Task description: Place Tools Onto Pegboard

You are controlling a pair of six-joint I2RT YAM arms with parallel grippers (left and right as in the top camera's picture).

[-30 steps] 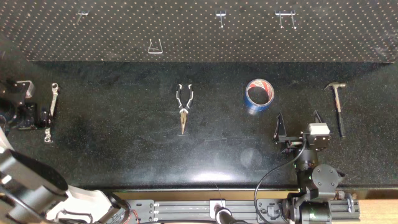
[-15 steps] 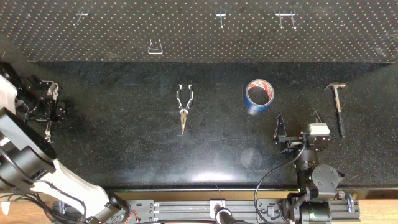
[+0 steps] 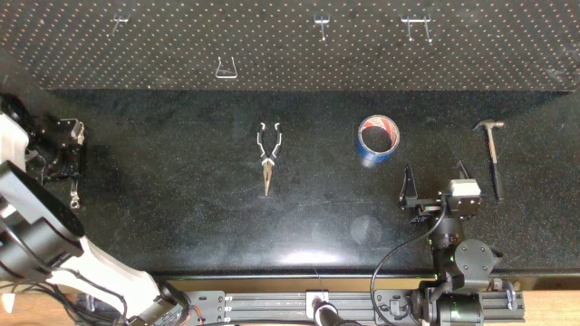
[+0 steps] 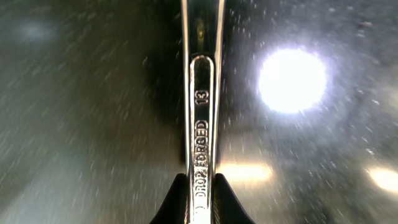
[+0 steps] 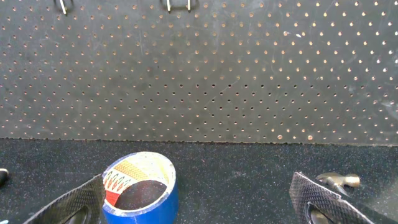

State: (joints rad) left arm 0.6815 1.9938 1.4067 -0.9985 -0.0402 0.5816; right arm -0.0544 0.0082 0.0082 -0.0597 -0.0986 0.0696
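A silver wrench (image 4: 201, 124) is held just above the dark table at the far left, and its lower end (image 3: 71, 196) sticks out below my left gripper (image 3: 60, 152). The left gripper (image 4: 201, 208) is low over the table. Both its fingertips press against the wrench's shaft, shut on it. My right gripper (image 3: 435, 186) rests open near the front right, with nothing between its fingers (image 5: 74, 204). A blue tape roll (image 5: 140, 186) stands just ahead of it. The pegboard (image 3: 290, 45) spans the back.
Needle-nose pliers (image 3: 268, 156) lie mid-table, the tape roll (image 3: 378, 138) lies right of them, and a hammer (image 3: 492, 152) lies at the far right. Metal hooks (image 3: 227, 69) (image 3: 322, 25) (image 3: 415, 27) hang on the pegboard. The table's front centre is bare.
My left gripper moved right from beside the wrench to over it and now covers its upper part. The right arm stayed still.
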